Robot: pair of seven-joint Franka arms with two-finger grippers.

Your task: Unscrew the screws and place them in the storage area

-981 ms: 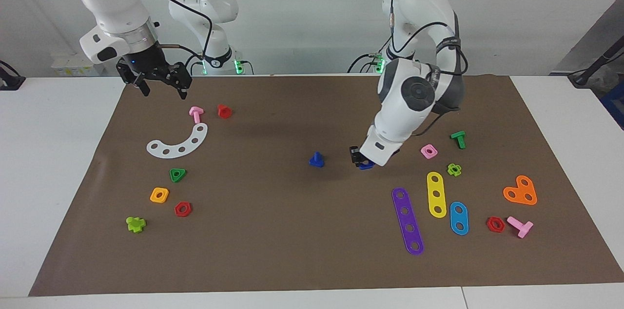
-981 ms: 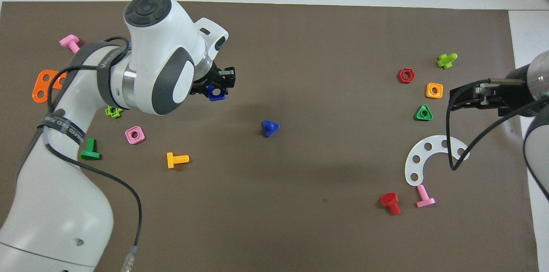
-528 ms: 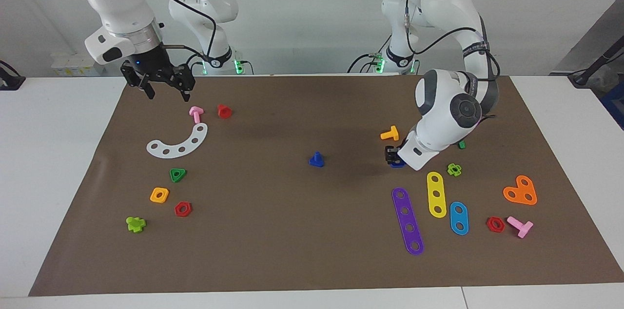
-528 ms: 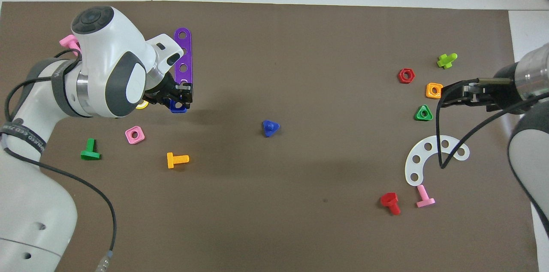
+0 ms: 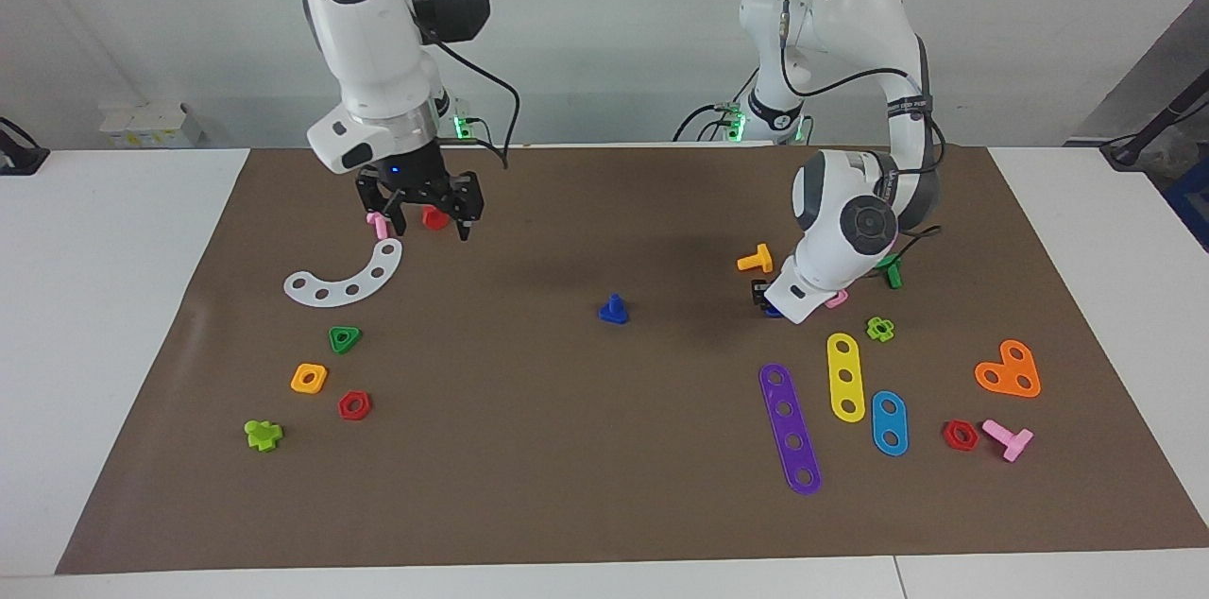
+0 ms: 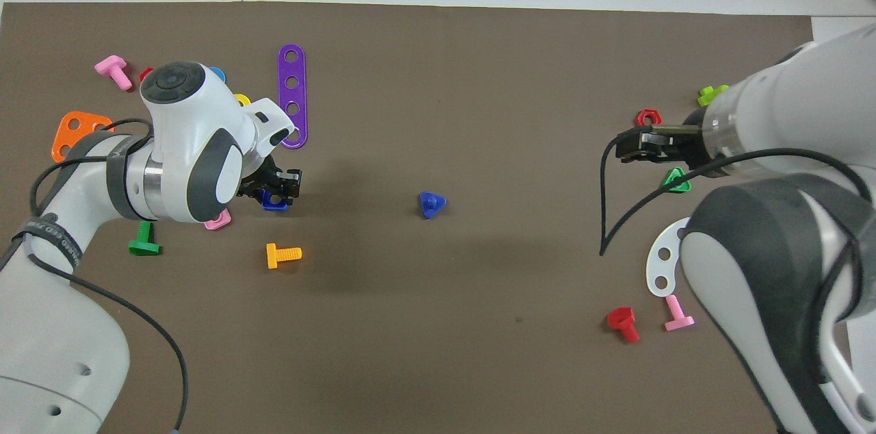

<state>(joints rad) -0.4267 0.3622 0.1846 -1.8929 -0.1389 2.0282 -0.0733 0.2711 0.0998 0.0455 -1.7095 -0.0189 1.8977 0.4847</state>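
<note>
The dark-blue bolt (image 5: 613, 309) stands head down on the mat near the table's middle, stem up, with no gripper at it; it also shows in the overhead view (image 6: 431, 203). My left gripper (image 5: 763, 299) is low at the mat toward the left arm's end, shut on a flat blue square nut (image 6: 275, 200). My right gripper (image 5: 430, 223) is open and empty, up over the mat near the red hexagonal nut. The storage area (image 5: 332, 372) is bare mat among the green triangular nut (image 5: 345, 338), orange square nut (image 5: 309, 378) and red hexagonal nut (image 5: 354, 405).
A white curved strip (image 5: 348, 279) lies beside the storage area, a lime cross piece (image 5: 263, 435) farther out. An orange bolt (image 5: 755, 259), a pink nut (image 6: 217, 219), purple (image 5: 790, 427), yellow (image 5: 845, 376) and blue (image 5: 889, 422) strips and an orange plate (image 5: 1009, 369) surround the left gripper.
My left gripper has carried the blue nut away from the middle, toward the left arm's end, and lowered it to the mat. My right arm has swung toward the middle, over the mat near the red hexagonal nut.
</note>
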